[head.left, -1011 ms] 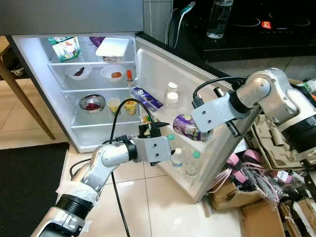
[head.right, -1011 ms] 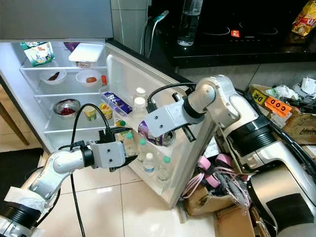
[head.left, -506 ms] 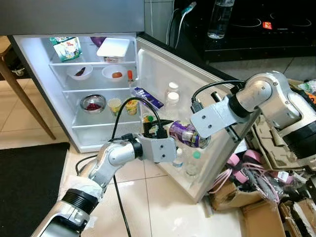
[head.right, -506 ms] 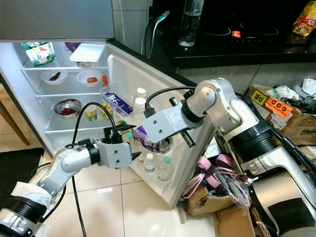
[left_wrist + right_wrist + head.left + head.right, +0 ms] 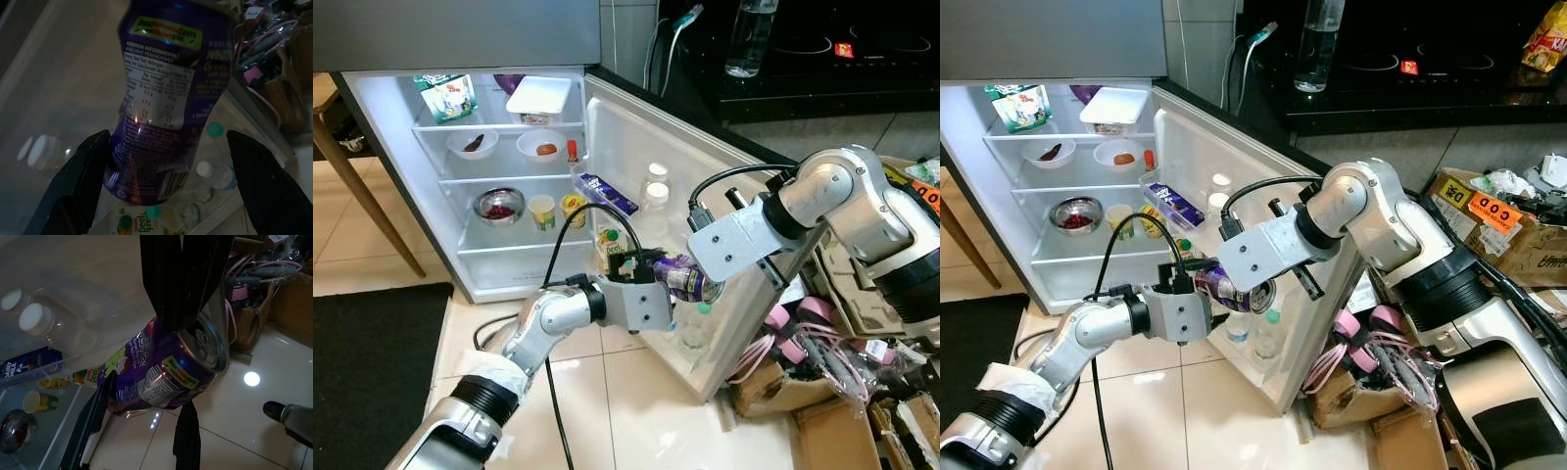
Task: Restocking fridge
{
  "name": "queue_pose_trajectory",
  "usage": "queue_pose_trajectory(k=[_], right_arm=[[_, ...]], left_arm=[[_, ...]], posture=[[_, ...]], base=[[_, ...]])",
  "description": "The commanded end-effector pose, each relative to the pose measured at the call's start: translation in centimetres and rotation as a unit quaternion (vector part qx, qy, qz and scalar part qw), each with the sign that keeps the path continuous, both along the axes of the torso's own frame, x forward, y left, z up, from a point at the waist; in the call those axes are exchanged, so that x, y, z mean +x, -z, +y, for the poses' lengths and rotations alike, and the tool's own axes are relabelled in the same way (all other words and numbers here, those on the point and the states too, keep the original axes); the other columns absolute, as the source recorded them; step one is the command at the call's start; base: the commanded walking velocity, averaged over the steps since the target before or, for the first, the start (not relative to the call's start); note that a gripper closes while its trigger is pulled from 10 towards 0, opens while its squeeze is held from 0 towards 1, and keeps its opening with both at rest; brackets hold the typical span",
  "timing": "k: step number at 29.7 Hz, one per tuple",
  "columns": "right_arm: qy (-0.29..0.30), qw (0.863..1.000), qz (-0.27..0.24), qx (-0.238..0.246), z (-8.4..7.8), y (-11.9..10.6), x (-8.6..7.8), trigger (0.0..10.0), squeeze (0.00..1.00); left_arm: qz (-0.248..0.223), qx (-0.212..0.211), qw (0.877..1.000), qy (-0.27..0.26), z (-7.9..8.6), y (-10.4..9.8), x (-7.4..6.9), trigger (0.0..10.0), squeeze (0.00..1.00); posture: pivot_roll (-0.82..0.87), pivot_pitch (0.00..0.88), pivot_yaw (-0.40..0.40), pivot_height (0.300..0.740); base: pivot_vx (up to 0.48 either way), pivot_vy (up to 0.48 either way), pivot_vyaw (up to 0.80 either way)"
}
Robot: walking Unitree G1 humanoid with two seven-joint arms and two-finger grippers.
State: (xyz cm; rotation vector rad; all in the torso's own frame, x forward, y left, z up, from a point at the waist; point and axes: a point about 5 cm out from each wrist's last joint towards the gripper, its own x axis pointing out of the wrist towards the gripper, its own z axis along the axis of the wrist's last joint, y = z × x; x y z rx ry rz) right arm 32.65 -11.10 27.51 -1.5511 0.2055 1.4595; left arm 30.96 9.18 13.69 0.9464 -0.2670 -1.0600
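The right gripper (image 5: 1252, 286) is clamping the purple can (image 5: 683, 277) lying sideways. The left gripper (image 5: 166, 181) is straddling its base, jaws wide.

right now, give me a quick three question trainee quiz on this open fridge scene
1. True or false: the right gripper is shut on the purple drink can.
2. The left gripper stands: A) open, fingers either side of the can; B) shut on a bowl; C) on the floor.
3. Fill in: the small clear bottles with green caps stand in the fridge ____ shelf.

Key: 1 true; 2 A; 3 door
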Motion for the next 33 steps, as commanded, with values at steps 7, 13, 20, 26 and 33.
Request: queue_pose_trajectory(k=[7,13,20,26,33], right_arm=[[-0.013,1.0,0.012,0.014,0.3,-0.3,-0.7,10.0,0.0],[-0.022,0.999,0.017,0.021,0.5,-0.3,-1.1,10.0,0.0],[-0.03,0.999,0.022,0.026,0.7,-0.4,-1.4,10.0,0.0],[-0.038,0.998,0.026,0.031,1.0,-0.5,-1.8,10.0,0.0],[-0.04,0.998,0.026,0.032,1.0,-0.5,-1.9,10.0,0.0]], left_arm=[[-0.01,0.017,1.0,0.003,-0.5,0.2,-0.1,10.0,0.0],[-0.027,0.026,0.999,-0.011,-0.4,0.4,0.0,10.0,0.0],[-0.03,0.028,0.999,-0.017,-0.6,0.7,0.0,10.0,0.0],[-0.034,0.026,0.999,-0.019,-0.8,0.8,0.1,0.0,0.0],[-0.042,0.025,0.998,-0.027,-0.9,0.8,0.3,10.0,0.0]], posture=[[-0.16,0.06,-0.036,0.74],[-0.16,0.061,-0.037,0.74],[-0.16,0.063,-0.036,0.74],[-0.16,0.064,-0.035,0.74],[-0.16,0.062,-0.034,0.74]], base=[[0.0,0.0,0.0],[0.0,0.0,0.0],[0.0,0.0,0.0],[0.0,0.0,0.0],[0.0,0.0,0.0]])
